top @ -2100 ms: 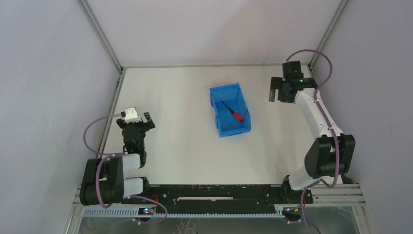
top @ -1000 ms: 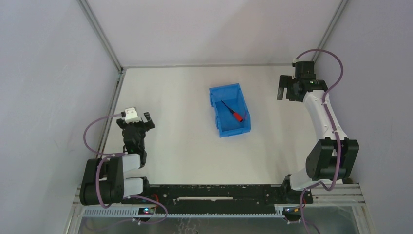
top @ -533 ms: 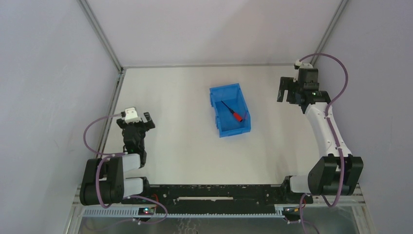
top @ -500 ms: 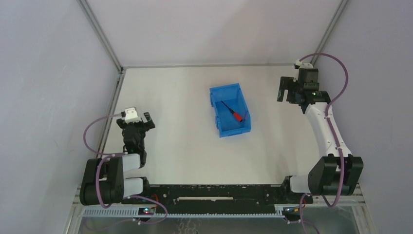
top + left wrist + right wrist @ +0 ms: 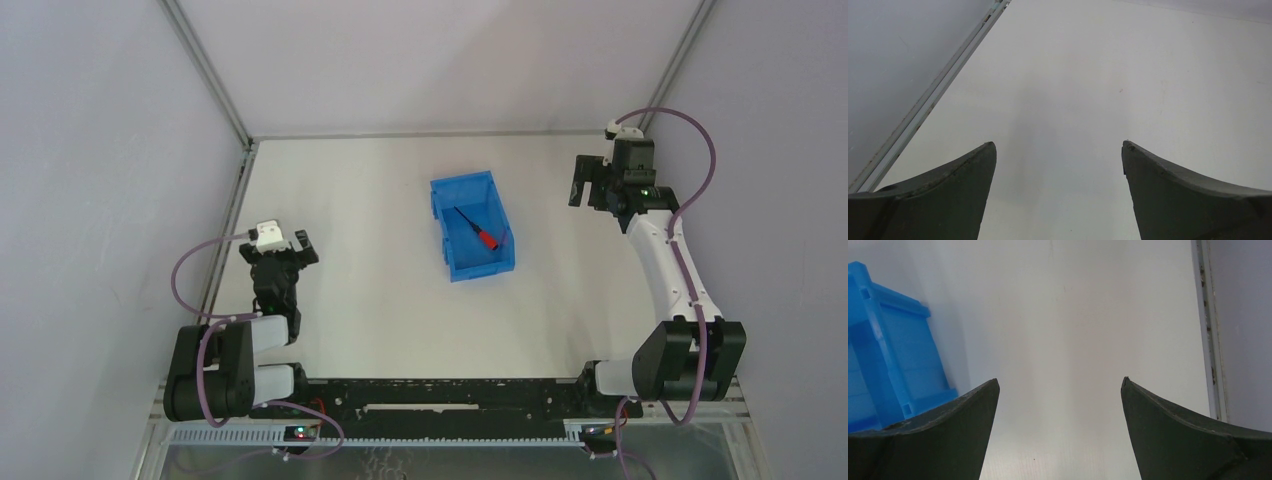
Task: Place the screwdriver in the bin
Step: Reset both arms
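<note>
The blue bin (image 5: 445,221) stands mid-table. The screwdriver (image 5: 479,233), red handle and thin black shaft, lies diagonally inside it. My right gripper (image 5: 587,190) is open and empty, well to the right of the bin near the right wall. In the right wrist view its jaws (image 5: 1059,382) stand wide apart over bare table, with the bin's side (image 5: 883,350) at the left edge. My left gripper (image 5: 286,243) is open and empty at the left side of the table, far from the bin. Its wrist view (image 5: 1058,145) shows only bare table.
White table surface enclosed by grey walls. A metal frame rail runs along the left edge (image 5: 928,100) and another along the right edge (image 5: 1210,340). The arm bases and a black rail (image 5: 450,395) sit at the near edge.
The right arm has drawn back from near the bin toward the right wall and stretched out taller. In the last half second it is still. The left arm, bin and screwdriver have not moved.
</note>
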